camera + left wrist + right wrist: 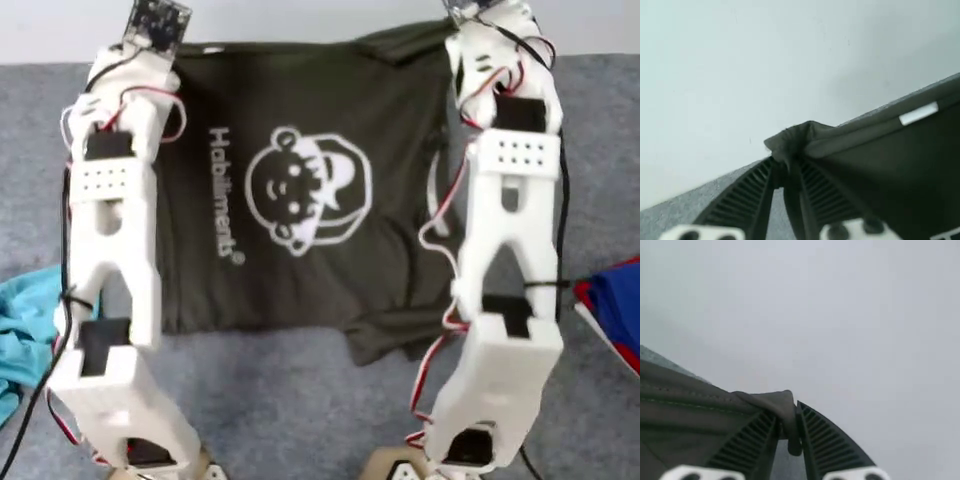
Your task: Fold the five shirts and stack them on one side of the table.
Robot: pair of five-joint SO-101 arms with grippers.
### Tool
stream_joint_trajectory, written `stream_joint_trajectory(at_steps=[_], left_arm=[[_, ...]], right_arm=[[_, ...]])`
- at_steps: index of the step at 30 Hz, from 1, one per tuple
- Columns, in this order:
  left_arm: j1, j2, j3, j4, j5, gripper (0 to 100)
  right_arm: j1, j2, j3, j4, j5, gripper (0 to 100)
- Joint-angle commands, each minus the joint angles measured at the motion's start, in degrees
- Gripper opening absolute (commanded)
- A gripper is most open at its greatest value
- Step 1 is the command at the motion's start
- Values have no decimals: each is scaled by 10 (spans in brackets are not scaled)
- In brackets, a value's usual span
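Here the dark shirt (300, 250) is spread out between the two arms, print side up, its far edge held up over the grey counter. Its chest print is turned sideways, so its collar-to-hem axis appears to run across the counter from one arm to the other, not away from the bases.

Both arms are stretched out to the shirt's far edge. The left end effector (785, 167) is pressed together on a bunched fold of the dark cloth at the far left corner. The right end effector (789, 415) pinches a similar fold at the far right corner. In each wrist view the cloth runs off toward the other arm, so the held edge spans the gap between them.

That is the relation the next move turns on. All the rest of the shirt lies on the base side of both end effectors, and its near edge sits well short of the arm bases. Probably the far edge is to be brought back toward that near edge, so the crease would run from arm to arm. Neither arm is nearer than the other, and uneven travel would skew the fold.

A cyan shirt (25, 310) lies crumpled at the left edge, and a red and blue shirt (615, 300) at the right edge.
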Motion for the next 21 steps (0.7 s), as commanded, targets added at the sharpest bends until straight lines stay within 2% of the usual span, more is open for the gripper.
stream_joint_trajectory(at_steps=[1, 11, 21], left_arm=[[-11, 3, -70, 11, -2, 6], [-8, 47, -160, 11, -2, 6], [-8, 52, -160, 25, -4, 6]], right_arm=[[-9, 28, -118, -15, 25, 11], [-18, 160, -326, -10, 78, 11], [-20, 178, -346, 1, 79, 11]])
